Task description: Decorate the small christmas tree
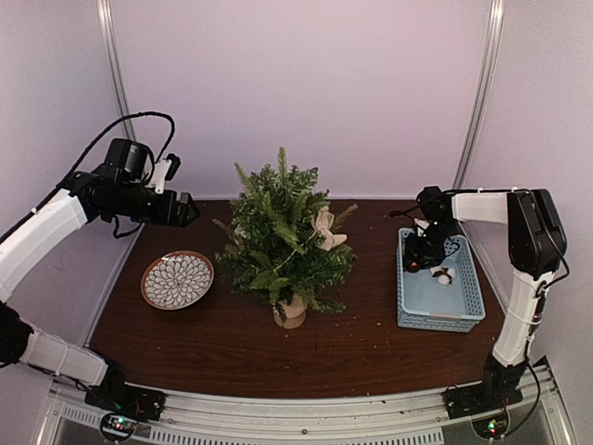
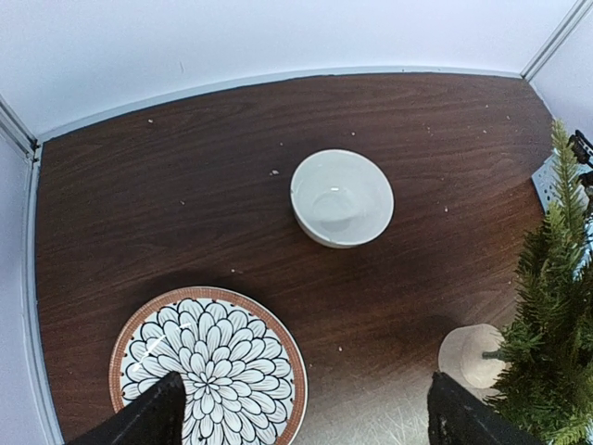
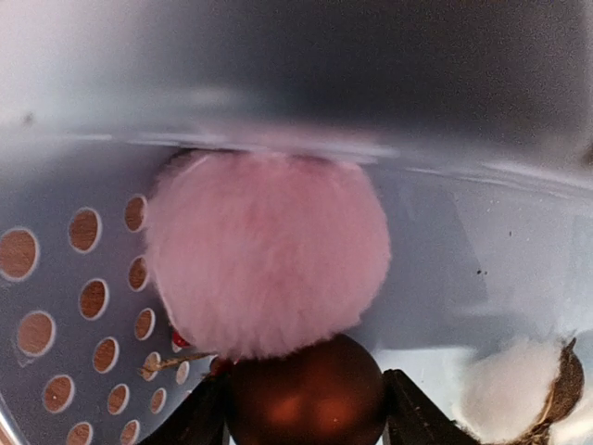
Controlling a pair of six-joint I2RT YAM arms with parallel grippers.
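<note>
Inside the blue basket (image 1: 460,318), a bauble is gripped

Close to the basket's perforated wall, by the right edge of the table (image 1: 371,345), a red-brown bauble (image 3: 306,391) is clasped between the fingers of the right gripper (image 3: 308,410). A pink pompom (image 3: 267,255) is pressed against it. The small christmas tree (image 1: 283,236) is set mid-table, with bare wood left between it and the basket. The left gripper (image 2: 306,422) is held wide apart above the patterned plate (image 1: 177,279), clear of the branches.

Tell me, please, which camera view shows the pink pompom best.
The right wrist view: the pink pompom is large and centred, lying in the blue basket behind a brown ball. In the top external view the right end effector hides it inside the basket. The left wrist view does not show it.
</note>
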